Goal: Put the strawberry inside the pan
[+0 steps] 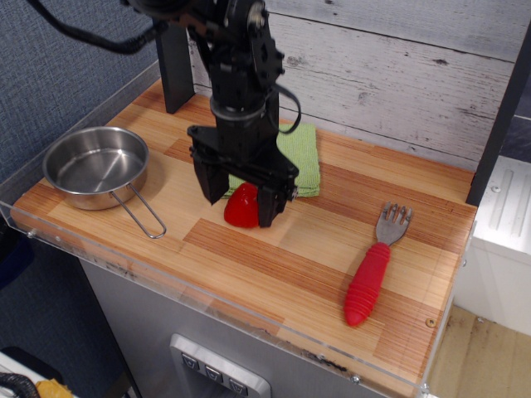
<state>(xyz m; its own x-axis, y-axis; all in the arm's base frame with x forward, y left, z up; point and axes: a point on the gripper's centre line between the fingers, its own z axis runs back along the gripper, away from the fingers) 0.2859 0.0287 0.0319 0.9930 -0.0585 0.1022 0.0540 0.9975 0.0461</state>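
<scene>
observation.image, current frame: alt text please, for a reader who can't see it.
A black claw straddles a red strawberry on a wooden counter, one finger on each side. An empty steel pan sits at left, a green cloth behind the claw, and a red-handled fork at right.

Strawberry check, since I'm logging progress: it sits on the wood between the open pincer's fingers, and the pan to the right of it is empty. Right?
Not quite. The pan is to the left of the strawberry, not the right, as observation.image shows. The rest holds: the pincer straddles the strawberry, and the pan is empty.
</scene>
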